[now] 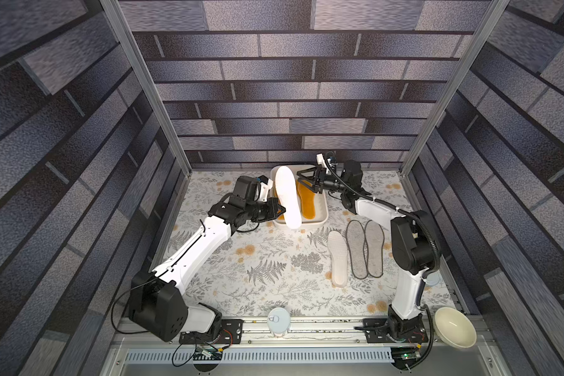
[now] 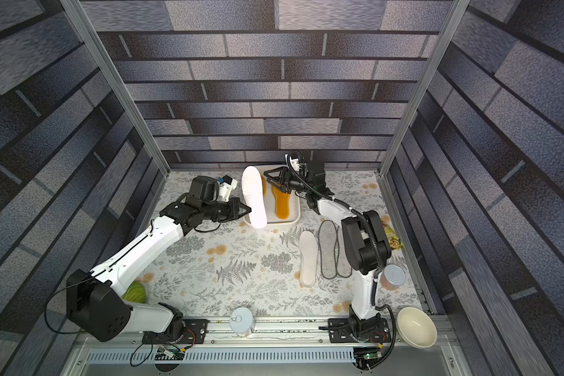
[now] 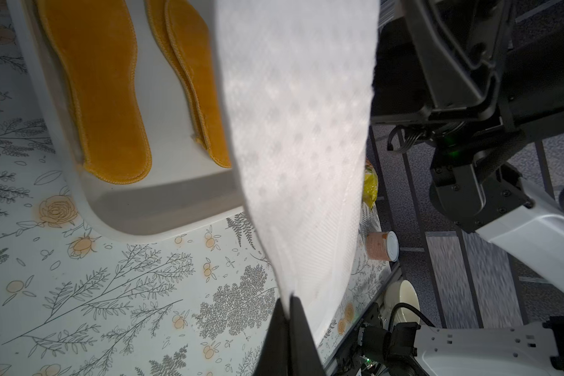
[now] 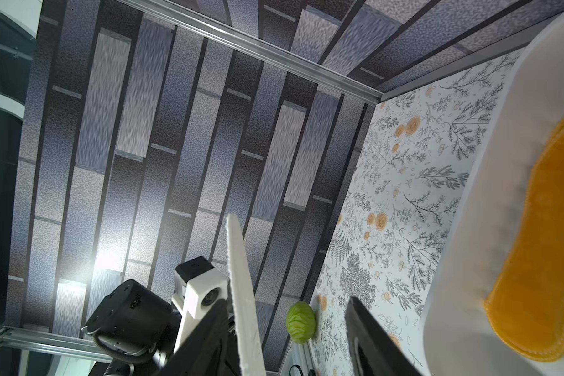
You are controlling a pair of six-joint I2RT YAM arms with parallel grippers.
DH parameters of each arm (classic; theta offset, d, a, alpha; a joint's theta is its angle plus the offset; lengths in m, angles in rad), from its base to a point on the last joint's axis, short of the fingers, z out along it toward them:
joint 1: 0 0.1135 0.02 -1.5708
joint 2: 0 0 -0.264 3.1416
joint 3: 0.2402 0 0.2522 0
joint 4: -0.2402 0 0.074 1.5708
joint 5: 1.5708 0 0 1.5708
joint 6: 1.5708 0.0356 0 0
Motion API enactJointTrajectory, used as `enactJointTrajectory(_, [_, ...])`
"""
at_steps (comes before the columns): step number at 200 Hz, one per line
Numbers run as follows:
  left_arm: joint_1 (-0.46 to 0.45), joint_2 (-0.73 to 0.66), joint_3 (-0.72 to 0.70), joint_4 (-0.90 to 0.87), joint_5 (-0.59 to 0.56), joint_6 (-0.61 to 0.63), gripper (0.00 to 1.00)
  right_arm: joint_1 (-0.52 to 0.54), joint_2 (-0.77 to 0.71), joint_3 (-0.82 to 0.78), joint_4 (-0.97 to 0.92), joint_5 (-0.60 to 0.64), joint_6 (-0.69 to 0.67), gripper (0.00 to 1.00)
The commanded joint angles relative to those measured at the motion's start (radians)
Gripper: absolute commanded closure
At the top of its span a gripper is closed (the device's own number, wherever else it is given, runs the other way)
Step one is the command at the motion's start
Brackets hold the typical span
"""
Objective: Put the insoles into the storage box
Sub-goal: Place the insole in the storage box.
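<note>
Above the storage box's (image 1: pixel 313 224) left long wall, my left claw (image 1: pixel 281 211) is clamped on the white insole's (image 1: pixel 287 192) edge, heel end I think; its length parallels the box, lying just rightward.

White storage box (image 1: pixel 315 223) holds orange insoles (image 1: pixel 306 199); white insole (image 1: pixel 288 197) is dimpled; tabletop (image 1: pixel 258 250) shows grey-orange florals

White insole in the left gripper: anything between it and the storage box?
Partly. The white insole, pinched by the left gripper, hangs over the storage box. The open right gripper hovers over the box close beside it. Inside, orange insoles lie flat, and nothing else visible blocks the drop.
</note>
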Motion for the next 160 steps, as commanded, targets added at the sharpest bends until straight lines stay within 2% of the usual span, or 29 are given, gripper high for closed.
enactJointTrajectory(1, [0.017, 0.037, 0.046, 0.025, 0.04, 0.044, 1.0, 0.014, -0.035, -0.007, -0.067, 0.001, -0.076, 0.41])
enactJointTrajectory(43, [0.04, 0.084, 0.07, 0.013, 0.055, 0.059, 1.0, 0.051, -0.097, 0.007, -0.321, 0.07, -0.275, 0.42])
enactJointTrajectory(111, [0.076, 0.109, 0.051, 0.049, 0.102, 0.05, 1.0, 0.073, -0.121, -0.044, -0.263, 0.067, -0.235, 0.44])
enactJointTrajectory(160, [0.078, 0.127, 0.067, 0.058, 0.128, 0.053, 1.0, 0.103, -0.131, -0.039, -0.333, 0.088, -0.279, 0.49])
